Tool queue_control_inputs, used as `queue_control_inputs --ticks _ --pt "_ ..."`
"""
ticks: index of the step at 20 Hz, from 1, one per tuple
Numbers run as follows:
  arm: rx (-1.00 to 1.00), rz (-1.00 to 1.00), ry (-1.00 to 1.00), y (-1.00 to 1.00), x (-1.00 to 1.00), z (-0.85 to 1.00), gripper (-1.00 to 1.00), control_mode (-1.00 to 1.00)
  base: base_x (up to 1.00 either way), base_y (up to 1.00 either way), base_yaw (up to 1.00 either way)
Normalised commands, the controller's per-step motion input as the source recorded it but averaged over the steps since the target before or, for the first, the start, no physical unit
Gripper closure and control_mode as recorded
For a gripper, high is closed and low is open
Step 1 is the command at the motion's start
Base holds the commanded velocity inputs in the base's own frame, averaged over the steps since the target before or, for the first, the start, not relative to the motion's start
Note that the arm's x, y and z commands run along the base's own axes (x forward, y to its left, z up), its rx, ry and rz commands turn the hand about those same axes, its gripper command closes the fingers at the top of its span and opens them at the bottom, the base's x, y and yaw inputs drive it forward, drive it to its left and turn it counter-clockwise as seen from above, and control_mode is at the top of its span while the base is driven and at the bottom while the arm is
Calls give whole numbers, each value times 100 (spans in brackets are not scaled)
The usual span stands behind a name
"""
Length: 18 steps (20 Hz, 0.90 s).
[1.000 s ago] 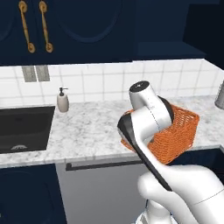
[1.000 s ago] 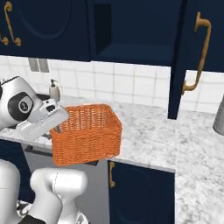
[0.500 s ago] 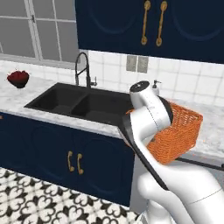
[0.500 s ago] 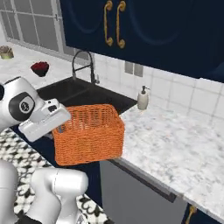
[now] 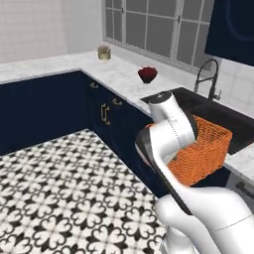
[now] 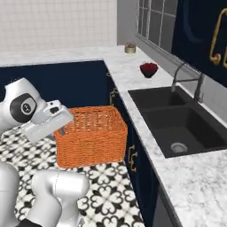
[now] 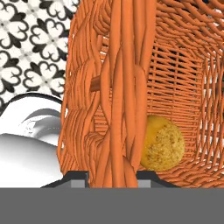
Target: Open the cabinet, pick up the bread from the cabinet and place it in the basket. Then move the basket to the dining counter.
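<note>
The orange woven basket (image 6: 91, 135) hangs in the air beside the worktop, over the tiled floor. My gripper (image 6: 62, 129) is shut on its left wall. In the hand view the fingertips (image 7: 78, 178) pinch a thick woven rim strand of the basket (image 7: 118, 87). The bread (image 7: 162, 143), a golden-brown bun, lies inside on the basket's bottom. In the left base view my arm hides most of the basket (image 5: 206, 149). A navy cabinet (image 6: 199, 26) with brass handles hangs above the sink, doors shut. The dining counter is out of view.
A marble worktop (image 6: 133, 75) runs in an L with navy base cupboards (image 5: 44, 106) beneath. It holds a black sink (image 6: 177, 124) with a faucet (image 5: 208, 79), a red bowl (image 5: 147, 74) and a small pot (image 5: 103, 52). Patterned floor (image 5: 64, 188) lies open at left.
The whole picture has swung left along the worktop, so the base has moved. The basket stays in my gripper, now off the counter and over the floor.
</note>
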Motion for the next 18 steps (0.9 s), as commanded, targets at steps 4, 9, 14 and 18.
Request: queue_control_inputs --ticks 4,9,14,18 --pt "0 0 0 0 0 0 100 100 12 84 79" --pt "0 0 0 0 0 0 100 100 45 100 37" --pt "0 0 0 0 0 0 100 100 70 100 2" --pt "0 0 0 0 0 0 100 100 100 100 0"
